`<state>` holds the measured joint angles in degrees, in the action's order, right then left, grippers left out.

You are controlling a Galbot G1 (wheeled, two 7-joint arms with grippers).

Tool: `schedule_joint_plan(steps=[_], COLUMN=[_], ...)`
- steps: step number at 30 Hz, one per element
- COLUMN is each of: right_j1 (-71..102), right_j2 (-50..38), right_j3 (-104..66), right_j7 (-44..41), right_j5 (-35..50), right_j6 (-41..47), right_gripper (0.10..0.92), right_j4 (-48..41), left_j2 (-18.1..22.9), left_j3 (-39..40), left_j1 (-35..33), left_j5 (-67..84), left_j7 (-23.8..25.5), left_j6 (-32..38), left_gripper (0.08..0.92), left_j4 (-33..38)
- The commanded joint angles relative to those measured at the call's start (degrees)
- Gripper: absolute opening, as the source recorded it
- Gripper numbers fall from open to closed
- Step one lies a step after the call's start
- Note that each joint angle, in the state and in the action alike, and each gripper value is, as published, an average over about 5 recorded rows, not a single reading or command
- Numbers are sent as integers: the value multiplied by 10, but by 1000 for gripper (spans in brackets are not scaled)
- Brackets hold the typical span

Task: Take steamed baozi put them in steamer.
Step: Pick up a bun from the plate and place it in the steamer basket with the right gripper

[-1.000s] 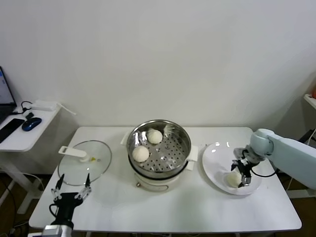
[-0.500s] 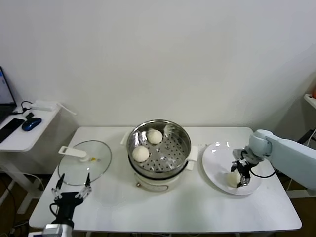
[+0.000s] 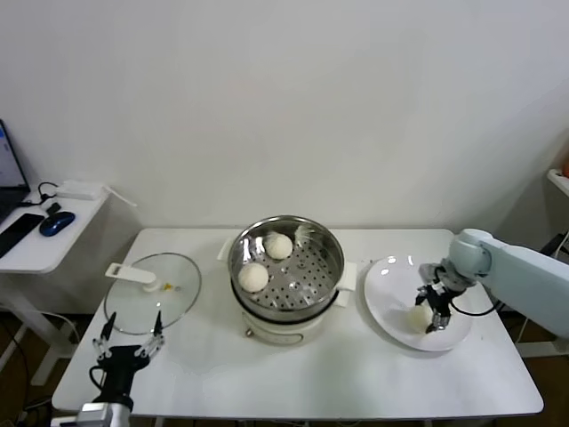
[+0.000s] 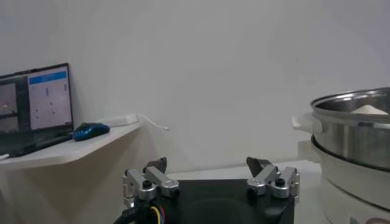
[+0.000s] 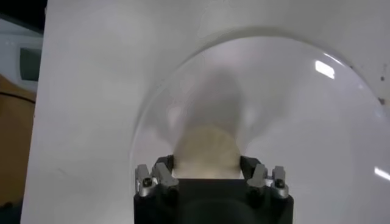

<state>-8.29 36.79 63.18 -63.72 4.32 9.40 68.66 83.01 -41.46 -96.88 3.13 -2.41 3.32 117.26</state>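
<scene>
Two baozi (image 3: 264, 261) in steamer (image 3: 286, 267), glass lid (image 3: 151, 304) beside; right claw (image 3: 428, 310) closing on plate (image 3: 391, 307) bun (image 5: 206, 151).

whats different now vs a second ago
The right gripper started closing its fingers around the round cream-white baozi on the flat white plate and has lifted slightly. The two baozi in the shiny steel steamer, the glass lid and the left gripper stayed put.

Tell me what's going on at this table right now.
The robot is moving baozi into the steamer. Two buns already sit in it. The right gripper is closing on a third baozi at the white plate. The left gripper waits open near the glass lid.
</scene>
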Motion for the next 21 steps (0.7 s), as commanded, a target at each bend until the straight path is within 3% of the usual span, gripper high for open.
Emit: schedule_joint_plan(steps=[1, 10, 21], right_j1=[-145, -389, -438], right_j2=[-8, 13, 118], right_j3=[74, 177, 121], right_j7=[-9, -32, -25], right_j5=[41, 34, -108], right_j6=[-15, -146, -258], right_gripper=[704, 704, 706], right_j4=[73, 186, 294], left_j2=[0, 0, 1], left_j3=[0, 2, 3], left_j1=[2, 7, 9], left_j5=[1, 0, -4], left_j7=[0, 0, 0], left_j6=[-1, -3, -5], left_gripper=[823, 823, 823], left_j4=[0, 0, 0])
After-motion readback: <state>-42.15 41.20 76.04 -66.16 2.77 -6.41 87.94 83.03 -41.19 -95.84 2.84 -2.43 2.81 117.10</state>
